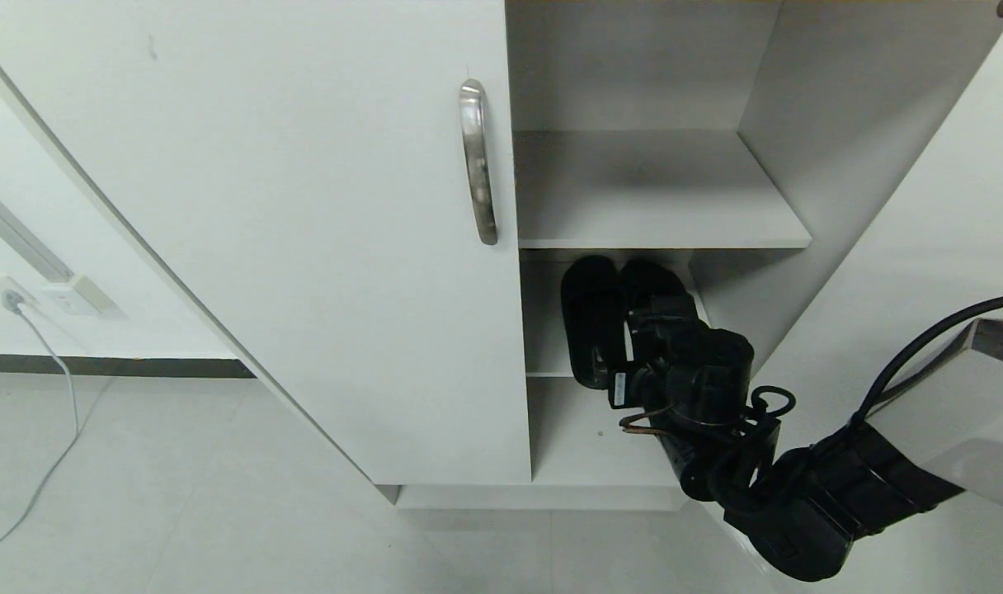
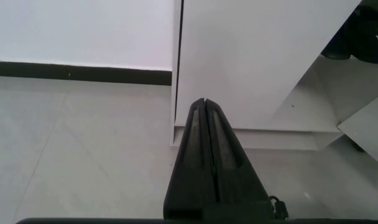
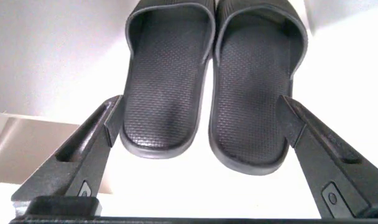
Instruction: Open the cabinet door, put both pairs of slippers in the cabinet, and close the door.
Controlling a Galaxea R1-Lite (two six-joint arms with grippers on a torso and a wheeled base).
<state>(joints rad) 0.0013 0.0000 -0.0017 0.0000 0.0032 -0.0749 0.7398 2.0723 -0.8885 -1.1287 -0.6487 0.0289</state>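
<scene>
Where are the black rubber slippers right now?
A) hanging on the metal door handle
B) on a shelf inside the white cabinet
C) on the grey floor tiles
B: the black rubber slippers lie side by side on a shelf inside the white cabinet.

Head view: right arm (image 1: 716, 388) covers heel ends of black slippers (image 1: 590, 313), mostly the one nearer the open cabinet door (image 1: 922, 272). That door runs out of frame. Right wrist view: slippers' toe ends cut off at pic edge; can't tell if right gripper (image 3: 201, 109) touches them.
</scene>
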